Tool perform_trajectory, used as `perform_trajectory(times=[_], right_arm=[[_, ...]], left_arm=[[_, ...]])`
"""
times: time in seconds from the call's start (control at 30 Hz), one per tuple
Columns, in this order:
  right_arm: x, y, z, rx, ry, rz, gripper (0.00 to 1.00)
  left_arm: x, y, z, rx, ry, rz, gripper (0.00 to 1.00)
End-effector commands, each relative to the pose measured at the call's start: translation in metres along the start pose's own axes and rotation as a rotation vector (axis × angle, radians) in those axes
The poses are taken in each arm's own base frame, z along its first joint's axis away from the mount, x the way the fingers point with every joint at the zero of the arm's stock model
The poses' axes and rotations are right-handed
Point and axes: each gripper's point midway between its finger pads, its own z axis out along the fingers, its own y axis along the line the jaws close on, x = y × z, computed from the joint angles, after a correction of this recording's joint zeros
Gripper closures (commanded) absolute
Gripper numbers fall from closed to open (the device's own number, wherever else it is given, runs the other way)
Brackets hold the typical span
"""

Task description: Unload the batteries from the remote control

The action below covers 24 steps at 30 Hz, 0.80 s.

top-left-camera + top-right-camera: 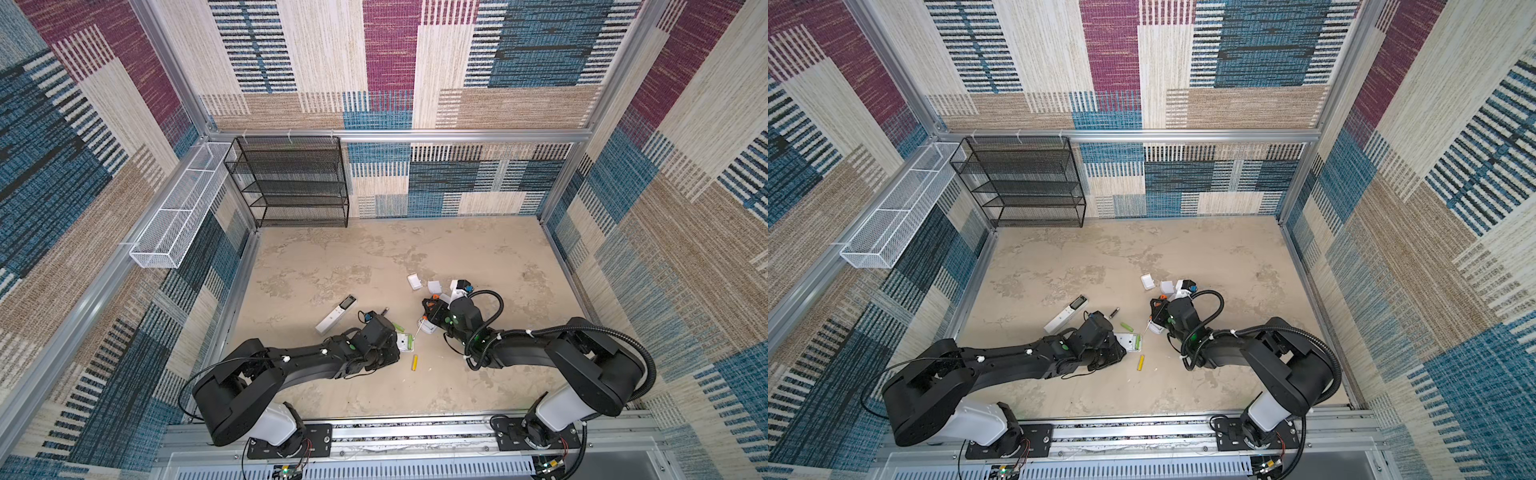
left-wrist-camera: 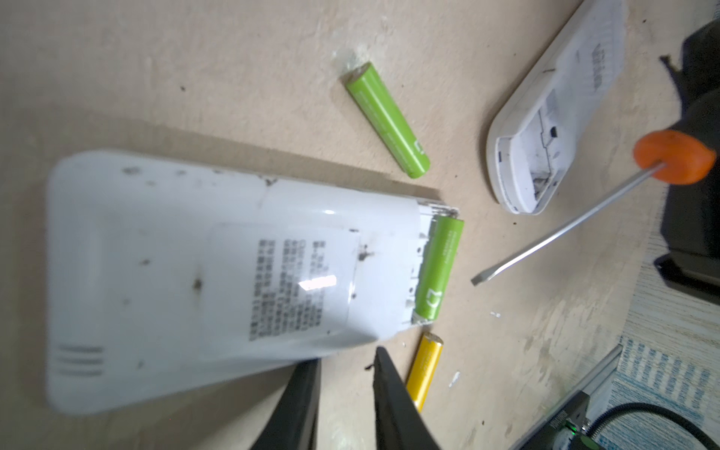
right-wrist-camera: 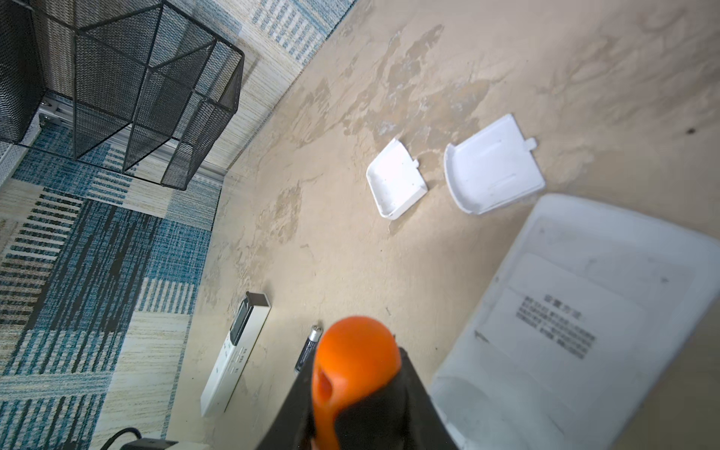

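- Both top views: the open remote (image 1: pixel 404 343) lies at the left gripper (image 1: pixel 390 358), with a seated green cell (image 1: pixel 410 343) in its bay
- Off the open remote lie a yellow cell (image 1: pixel 414 362) on the near side, a loose green cell (image 1: pixel 400 327) on the far side and a black cell (image 1: pixel 384 311) further beyond
- Two battery covers (image 1: pixel 414 281) rest well beyond it to the right, and a long remote (image 1: pixel 336 314) lies to its left
- The right gripper (image 1: pixel 432 311) stands just right of it with the screwdriver (image 1: pixel 418 330)
- Left wrist view: the left jaws stand apart with bare table between them, at the open remote's edge, and nothing is clamped
- The screwdriver blade ends near the seated green cell, apart from it
- A second remote (image 2: pixel 545 117) beyond shows an empty bay
- Right wrist view: the right jaws are clamped on the screwdriver's orange handle, and the open remote is out of frame
- Assessment: partly done; three cells are out and one is left to lever out
- Whether the long remote holds cells cannot be told
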Motion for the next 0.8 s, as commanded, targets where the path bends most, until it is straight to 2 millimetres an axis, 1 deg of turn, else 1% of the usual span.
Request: perform_trajectory(times=[0.0,0.2,0.33,0.43,0.6,0.77], right_arm=[[-0.007,0.001,-0.003,0.012,-0.036,-0.047,1.00],[-0.006,0.011,0.000,0.044,-0.052,-0.137,1.00],[-0.005,0.009,0.004,0.106,-0.054,-0.179,1.00],[-0.004,0.009,0.001,0.125,-0.071,-0.193,1.00],[-0.002,0.004,-0.002,0.168,-0.085,-0.185,1.00],[-0.004,0.003,-0.003,0.184,-0.097,-0.171,1.00]], left_arm=[[0.001,-0.007,-0.002,0.014,0.006,0.000,0.72],[0.003,-0.016,0.000,0.024,0.015,0.012,0.72],[0.010,-0.024,0.009,0.027,0.038,0.030,0.75],[0.015,-0.028,0.016,0.024,0.056,0.038,0.77],[0.016,-0.026,0.023,0.023,0.056,0.027,0.80],[0.013,-0.026,0.027,0.020,0.045,0.023,0.81]])
